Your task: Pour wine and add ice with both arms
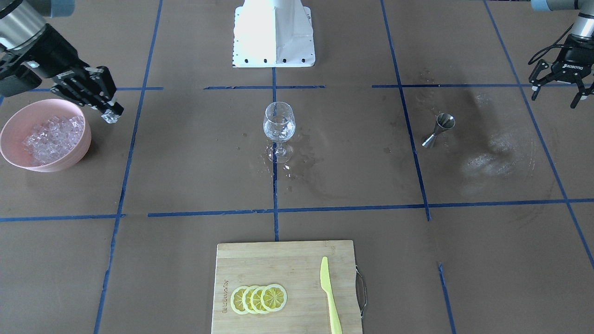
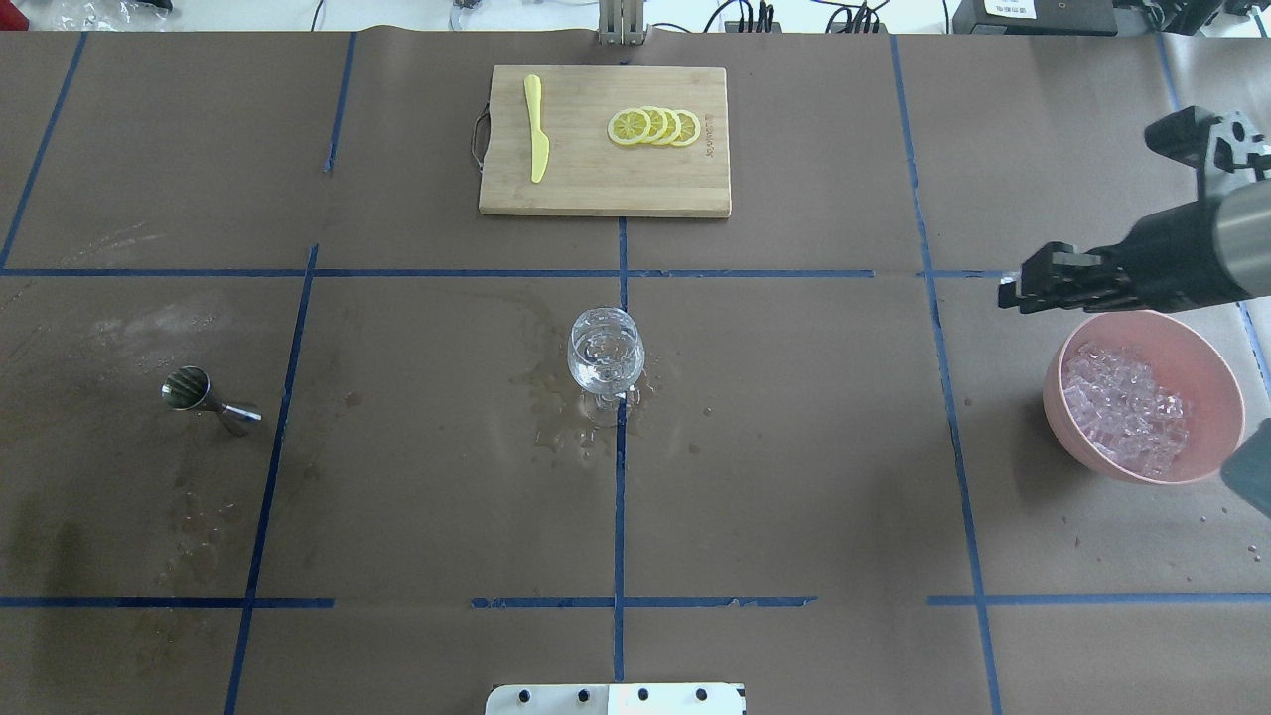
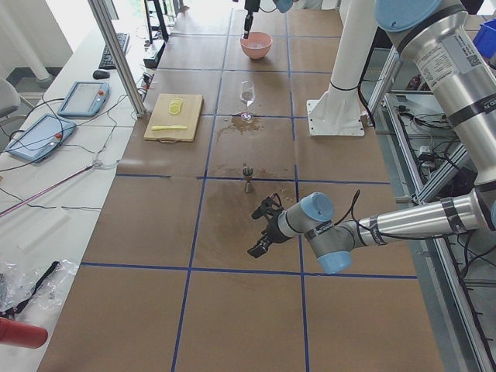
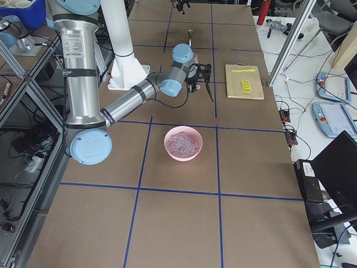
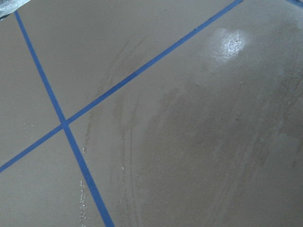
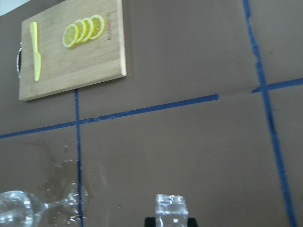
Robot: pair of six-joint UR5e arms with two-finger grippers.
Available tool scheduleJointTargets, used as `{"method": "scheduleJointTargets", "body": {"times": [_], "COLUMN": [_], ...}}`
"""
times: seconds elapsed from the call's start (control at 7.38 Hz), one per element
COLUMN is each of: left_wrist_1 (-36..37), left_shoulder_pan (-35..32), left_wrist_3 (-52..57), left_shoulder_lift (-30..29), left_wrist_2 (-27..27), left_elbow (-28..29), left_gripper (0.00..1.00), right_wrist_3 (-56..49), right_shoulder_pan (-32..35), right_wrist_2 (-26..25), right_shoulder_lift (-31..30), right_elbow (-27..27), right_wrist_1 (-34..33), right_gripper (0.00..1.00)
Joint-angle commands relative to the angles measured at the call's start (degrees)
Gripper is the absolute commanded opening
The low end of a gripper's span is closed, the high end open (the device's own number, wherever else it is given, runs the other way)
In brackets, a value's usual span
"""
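While the right hand (image 1: 109,111) is pinching a single ice cube (image 1: 110,117) between its fingertips, it is hovering above the desk (image 1: 195,153) beside the pink bowl (image 1: 14,160), on the side facing the wine glass (image 1: 279,126). The cube is appearing clear and glassy, roughly square, with whitish edges. In the right wrist view it is sitting between the dark finger pads at the bottom of the frame (image 6: 171,208). The ice heap (image 1: 53,134), many similar irregular chunks, is filling the bowl's bottom.

The glass is standing upright at the desk's centre, on a blue tape line (image 1: 274,195), well apart from the bowl. The wine (image 2: 606,362), a small colourless amount, is lying low in the glass and is barely distinguishable from it. A scatter of wet patches (image 1: 297,162) is surrounding the foot of the glass. Between the right hand and the glass, only brown desk surface and tape are showing.

The left hand (image 1: 557,98) is hanging with its fingers spread near the desk's edge on the robot's left. A steel jigger (image 1: 438,130) is standing between it and the glass, near a broad wet smear (image 1: 496,153).

On the operators' side, a bamboo cutting board (image 1: 278,264) is carrying four overlapping lemon slices (image 1: 259,299) and a yellow knife (image 1: 330,297).
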Motion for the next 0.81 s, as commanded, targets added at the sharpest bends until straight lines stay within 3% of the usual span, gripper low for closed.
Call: {"method": "scheduleJointTargets", "body": {"times": [0.0,0.27,0.41,0.68], "left_wrist_1": [8.54,12.39,12.31,12.13], "left_shoulder_pan": [-14.82,-17.16,-17.25,-17.25], "left_wrist_3": [6.15,6.77,6.77,6.77], "left_shoulder_lift": [-5.24,-7.03,-6.86,-6.42], "left_wrist_2": [-14.56,-17.17,-17.17,-17.26], "left_elbow": [1.69,1.87,1.87,1.7], "left_gripper": [1.0,1.0,1.0,1.0], "right_wrist_3": [12.59,17.0,19.02,20.09], "right_shoulder_pan": [-10.92,-22.25,-24.83,-25.47], "right_wrist_2": [-10.36,-23.45,-28.56,-29.05], "right_shoulder_lift": [9.74,22.29,27.74,30.86], "right_elbow": [0.03,-0.75,-4.41,-6.81], "right_wrist_1": [-2.89,-17.0,-18.9,-18.74], "right_gripper": [0.0,0.0,0.0,0.0]}}
